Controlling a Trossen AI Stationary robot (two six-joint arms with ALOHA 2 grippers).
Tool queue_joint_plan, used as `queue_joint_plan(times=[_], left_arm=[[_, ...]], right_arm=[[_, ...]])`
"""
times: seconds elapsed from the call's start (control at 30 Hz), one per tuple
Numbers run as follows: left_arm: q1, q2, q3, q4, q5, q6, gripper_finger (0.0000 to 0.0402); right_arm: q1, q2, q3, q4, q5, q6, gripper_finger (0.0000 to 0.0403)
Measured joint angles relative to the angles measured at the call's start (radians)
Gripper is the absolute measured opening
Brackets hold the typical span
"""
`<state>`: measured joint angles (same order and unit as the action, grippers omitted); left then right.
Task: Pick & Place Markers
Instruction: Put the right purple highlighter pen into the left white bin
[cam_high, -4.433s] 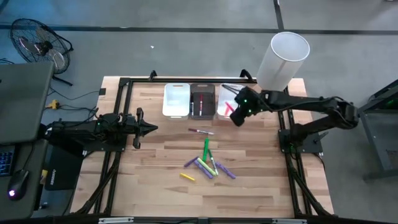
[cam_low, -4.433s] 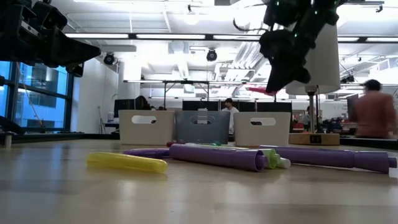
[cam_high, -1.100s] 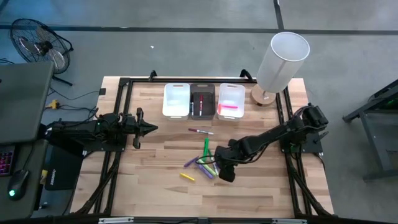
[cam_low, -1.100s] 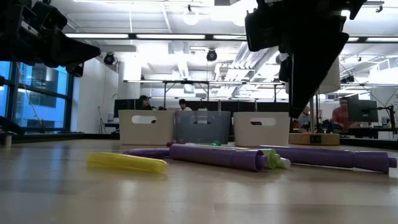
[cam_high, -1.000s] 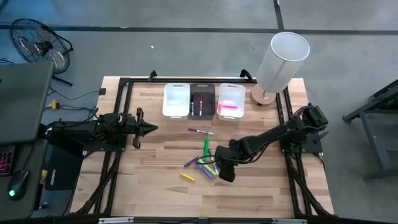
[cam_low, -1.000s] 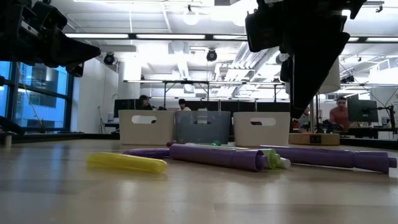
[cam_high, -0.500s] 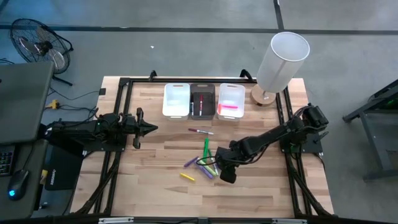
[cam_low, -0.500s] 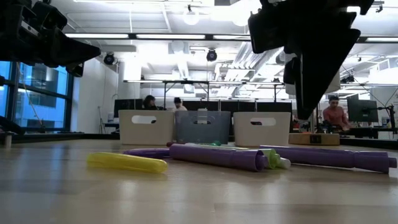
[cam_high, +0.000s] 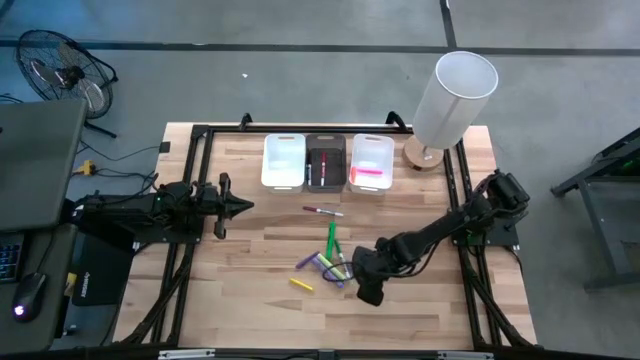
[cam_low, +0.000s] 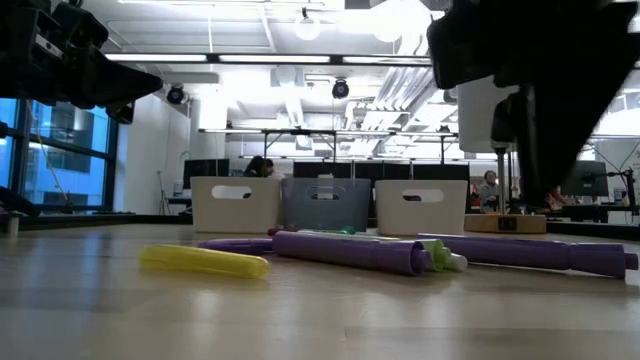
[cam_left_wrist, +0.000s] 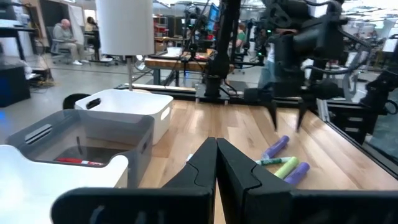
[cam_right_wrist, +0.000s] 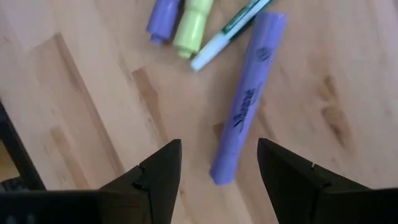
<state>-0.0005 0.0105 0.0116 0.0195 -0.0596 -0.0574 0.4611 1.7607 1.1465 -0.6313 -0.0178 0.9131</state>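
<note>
Right claw (cam_right_wrist: 217, 165) over marker pile at tabletop (cam_high: 250, 300) centre, fingers half open, nothing gripped; purple highlighter (cam_right_wrist: 249, 93) lies flat on wood between and just ahead of fingertips. Beside it: second purple marker (cam_right_wrist: 163, 17), yellow-green highlighter (cam_right_wrist: 194, 28), green-white pen (cam_right_wrist: 227, 32). Loose yellow marker (cam_high: 301, 284) sits left of pile. Pink marker (cam_high: 370, 173) in right white bin (cam_high: 371, 146), more in dark middle bin (cam_high: 325, 160). Left claw (cam_high: 240, 207) parked at left edge, fingers fully closed, empty.
</note>
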Motion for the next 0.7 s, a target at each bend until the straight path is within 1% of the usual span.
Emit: queue_joint_plan(times=[0.13,0.37,0.53,0.7], left_arm=[[0.000,0.000,0.000,0.009,-0.045,0.000,0.0001],[0.000,0.000,0.000,0.011,-0.048,-0.004,0.0001],[0.000,0.000,0.000,0.010,-0.048,-0.004,0.0001],[0.000,0.000,0.000,0.010,-0.047,-0.004,0.0001]], right_arm=[[0.017,0.026,0.000,0.003,0.009,0.006,0.0200],[0.018,0.072,0.000,0.011,0.039,0.005,0.0196],[0.018,0.119,0.000,0.012,0.036,0.006,0.0183],[0.018,0.161,0.005,0.009,0.039,0.026,0.0161]])
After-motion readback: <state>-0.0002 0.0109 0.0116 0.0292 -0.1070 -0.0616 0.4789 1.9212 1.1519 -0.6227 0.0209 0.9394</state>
